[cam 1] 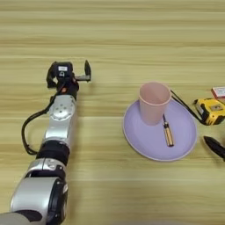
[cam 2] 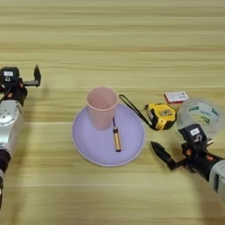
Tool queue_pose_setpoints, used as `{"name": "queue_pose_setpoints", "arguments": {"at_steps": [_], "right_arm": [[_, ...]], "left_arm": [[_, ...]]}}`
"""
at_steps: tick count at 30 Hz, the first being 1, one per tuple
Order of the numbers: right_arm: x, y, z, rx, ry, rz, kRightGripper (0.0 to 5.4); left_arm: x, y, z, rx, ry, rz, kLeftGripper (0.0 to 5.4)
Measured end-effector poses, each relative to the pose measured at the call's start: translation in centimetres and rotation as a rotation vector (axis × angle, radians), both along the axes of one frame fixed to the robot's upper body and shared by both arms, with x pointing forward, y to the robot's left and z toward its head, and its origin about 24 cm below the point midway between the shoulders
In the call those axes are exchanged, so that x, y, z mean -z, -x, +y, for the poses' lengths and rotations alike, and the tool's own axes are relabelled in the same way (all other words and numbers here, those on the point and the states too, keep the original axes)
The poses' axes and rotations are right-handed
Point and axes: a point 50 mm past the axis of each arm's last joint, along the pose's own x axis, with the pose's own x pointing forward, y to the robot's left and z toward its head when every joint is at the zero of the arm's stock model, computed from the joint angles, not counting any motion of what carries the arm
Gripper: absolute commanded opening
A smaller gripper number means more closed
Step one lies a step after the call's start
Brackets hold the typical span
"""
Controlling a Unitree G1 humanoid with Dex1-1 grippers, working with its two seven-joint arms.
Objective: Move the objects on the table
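two claws empty, left claw [cam 1: 72, 72] spread over bare table [cam 1: 114, 39], right claw [cam 2: 173, 154] spread beside plate [cam 2: 83, 140], touching nothing

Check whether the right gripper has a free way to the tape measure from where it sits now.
Probably yes. The right gripper sits just in front of the tape measure, with only bare table between. The roll of clear tape stands off to the right, out of that line.
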Motion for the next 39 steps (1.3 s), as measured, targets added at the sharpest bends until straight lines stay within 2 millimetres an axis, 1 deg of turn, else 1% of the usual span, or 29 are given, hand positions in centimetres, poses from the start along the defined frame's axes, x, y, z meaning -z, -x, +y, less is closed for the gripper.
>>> {"name": "queue_pose_setpoints", "arguments": {"at_steps": [5,14,27,32,39], "right_arm": [[0.4,-0.5,-0.3,0.053,0.030,-0.002,5.38],[1.2,-1.8,-0.9,0.122,0.057,-0.019,5.38],[1.9,-3.9,-0.2,0.128,0.058,-0.045,5.38],[1.8,-4.3,0.2,0.113,0.059,-0.059,5.38],[1.9,-5.1,0.1,0.122,0.070,-0.076,5.38]], "left_arm": [[0.1,0.4,-0.2,0.012,-0.011,-0.004,5.40],[0.1,0.5,-0.2,0.015,-0.014,0.005,5.40],[0.2,0.5,-0.2,0.020,-0.017,0.009,5.40],[0.2,0.5,-0.2,0.020,-0.017,0.009,5.40],[0.2,0.5,-0.2,0.020,-0.017,0.009,5.40]]}}
